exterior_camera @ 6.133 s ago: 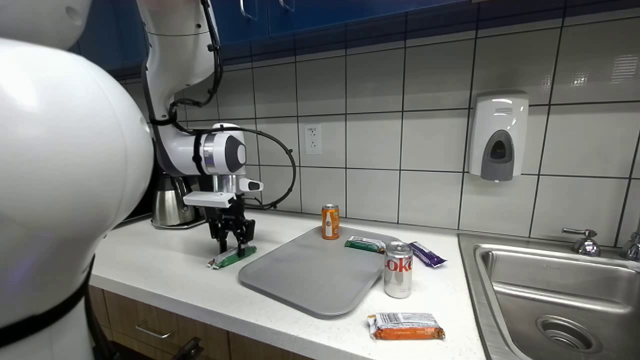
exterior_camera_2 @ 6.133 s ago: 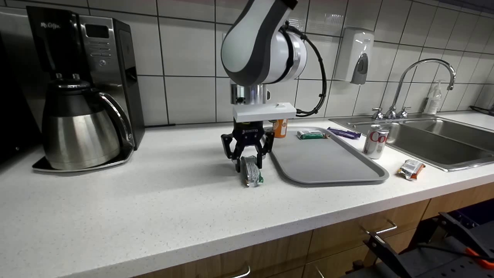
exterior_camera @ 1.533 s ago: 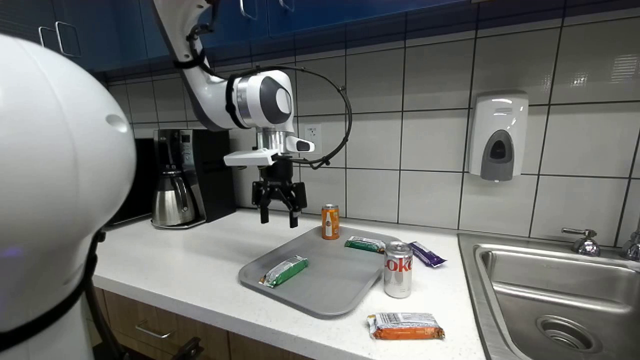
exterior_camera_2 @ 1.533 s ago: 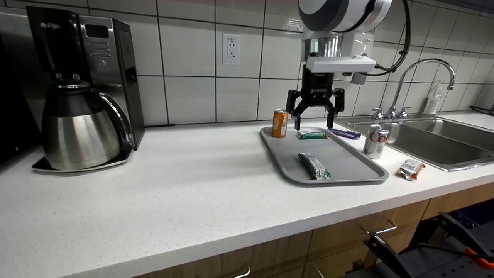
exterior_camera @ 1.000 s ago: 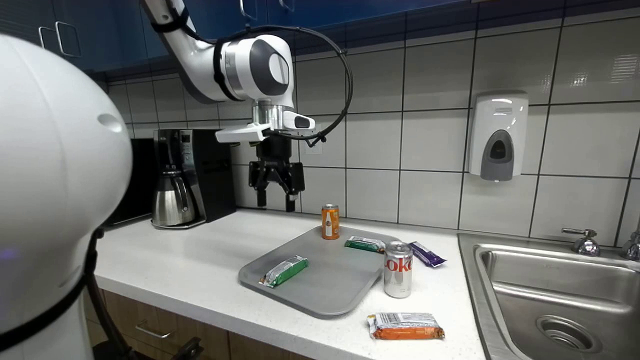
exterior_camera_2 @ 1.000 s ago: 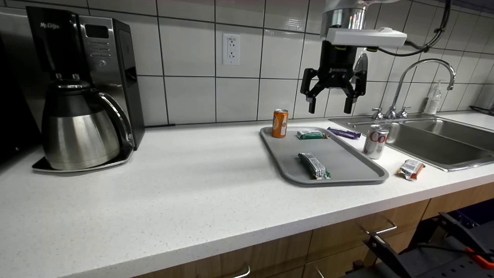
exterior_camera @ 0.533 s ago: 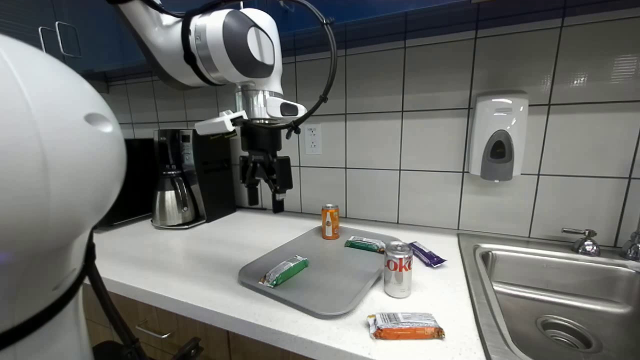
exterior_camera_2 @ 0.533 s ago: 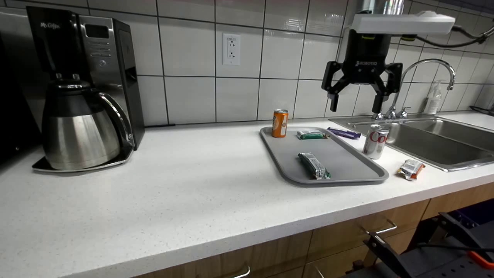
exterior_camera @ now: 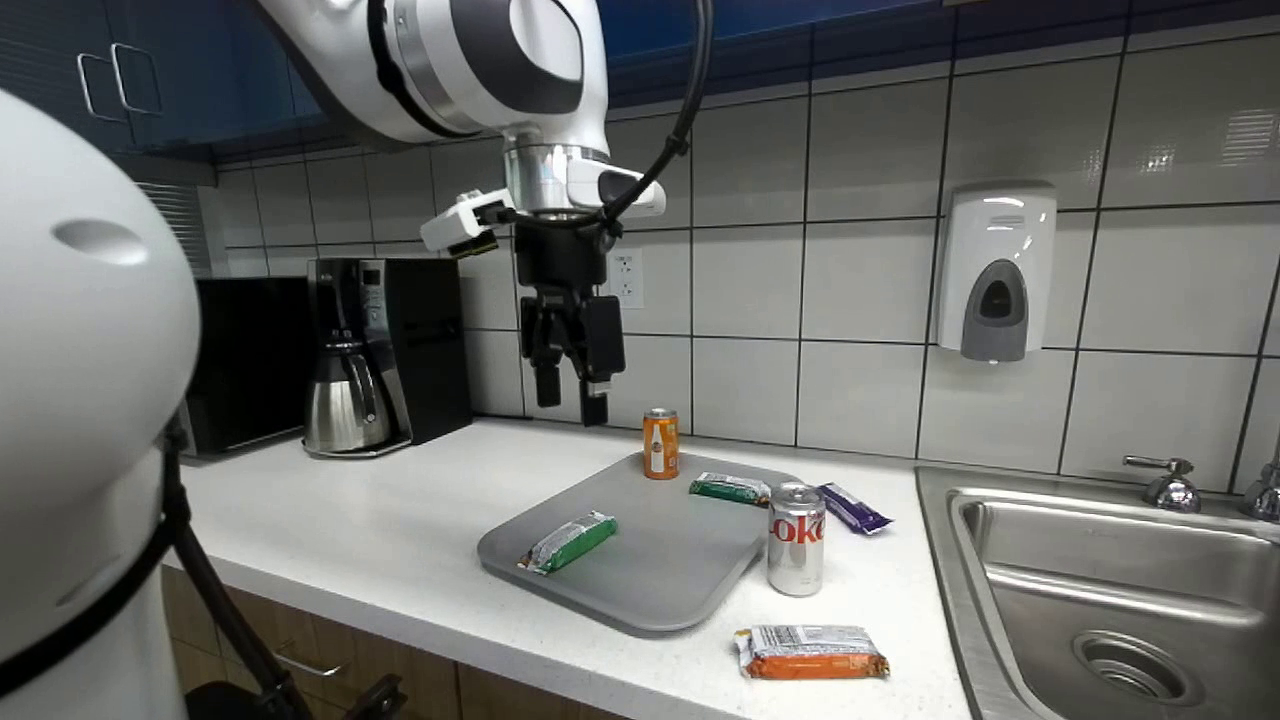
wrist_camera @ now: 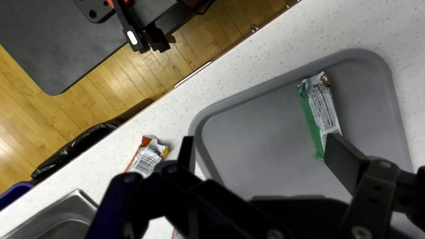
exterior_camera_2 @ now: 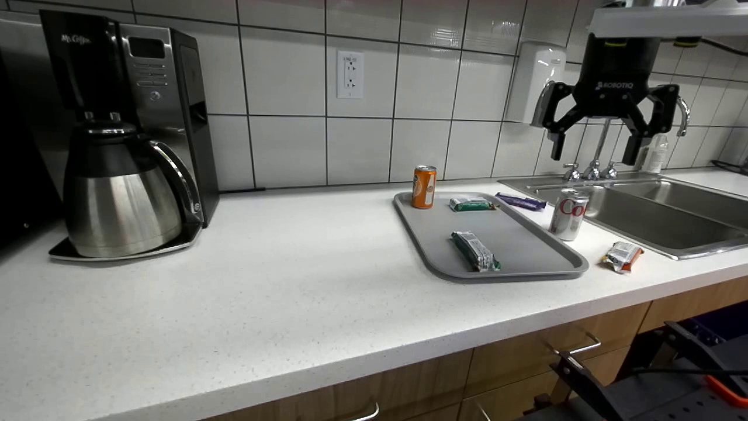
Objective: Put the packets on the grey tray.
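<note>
The green packet [exterior_camera: 568,542] lies on the near part of the grey tray [exterior_camera: 650,575]; it also shows in the wrist view [wrist_camera: 317,113]. The bluish-green and white packet [exterior_camera_2: 472,204] lies at the tray's back. The orange packet [exterior_camera: 813,655] lies on the counter between tray and sink; part of it shows in the wrist view [wrist_camera: 147,157]. A purple packet [exterior_camera: 852,508] lies on the counter beside the tray's back edge. My gripper [exterior_camera_2: 595,152] is open and empty, well above the counter. In the wrist view its fingers [wrist_camera: 260,146] hide part of the tray.
An orange can [exterior_camera: 661,444] stands on the tray's back corner. A silver Coke can [exterior_camera: 797,540] stands close to the tray's sink-side edge. The steel sink [exterior_camera_2: 672,216] lies past it. A coffee maker [exterior_camera_2: 123,146] stands at the opposite end.
The green packet, between my fingers on the counter 6 seconds ago, is on the tray, released. My open gripper has since risen and moved towards the sink side, turning clearly.
</note>
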Tool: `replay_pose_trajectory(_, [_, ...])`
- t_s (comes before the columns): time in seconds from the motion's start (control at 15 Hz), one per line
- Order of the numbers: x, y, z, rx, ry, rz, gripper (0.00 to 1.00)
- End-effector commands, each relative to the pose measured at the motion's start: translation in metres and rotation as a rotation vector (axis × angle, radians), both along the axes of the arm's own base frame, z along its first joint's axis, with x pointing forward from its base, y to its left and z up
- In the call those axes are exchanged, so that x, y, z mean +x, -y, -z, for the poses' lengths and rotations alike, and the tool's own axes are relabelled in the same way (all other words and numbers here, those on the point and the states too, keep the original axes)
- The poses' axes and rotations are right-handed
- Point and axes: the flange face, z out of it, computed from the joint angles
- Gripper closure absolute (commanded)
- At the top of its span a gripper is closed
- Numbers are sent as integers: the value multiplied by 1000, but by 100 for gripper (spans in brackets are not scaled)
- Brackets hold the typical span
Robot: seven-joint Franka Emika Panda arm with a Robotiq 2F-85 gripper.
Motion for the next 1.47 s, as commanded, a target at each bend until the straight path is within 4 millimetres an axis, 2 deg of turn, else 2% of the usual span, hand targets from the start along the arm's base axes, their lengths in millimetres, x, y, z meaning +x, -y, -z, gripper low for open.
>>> replay_pose_trajectory(0.0, [-16,37,-5,-18,8,70,0])
replay_pose_trajectory(0.33, [-19,95,5,-41,9,176,0])
replay_pose_trajectory(0.47, [-20,109,8,-43,6,187,0])
replay_pose_trajectory(0.53, [-19,95,4,-31,1,194,0])
replay_pose_trajectory(0.67, [-21,104,7,-29,-1,204,0])
replay_pose_trajectory(1.4, [-19,107,10,-29,1,224,0])
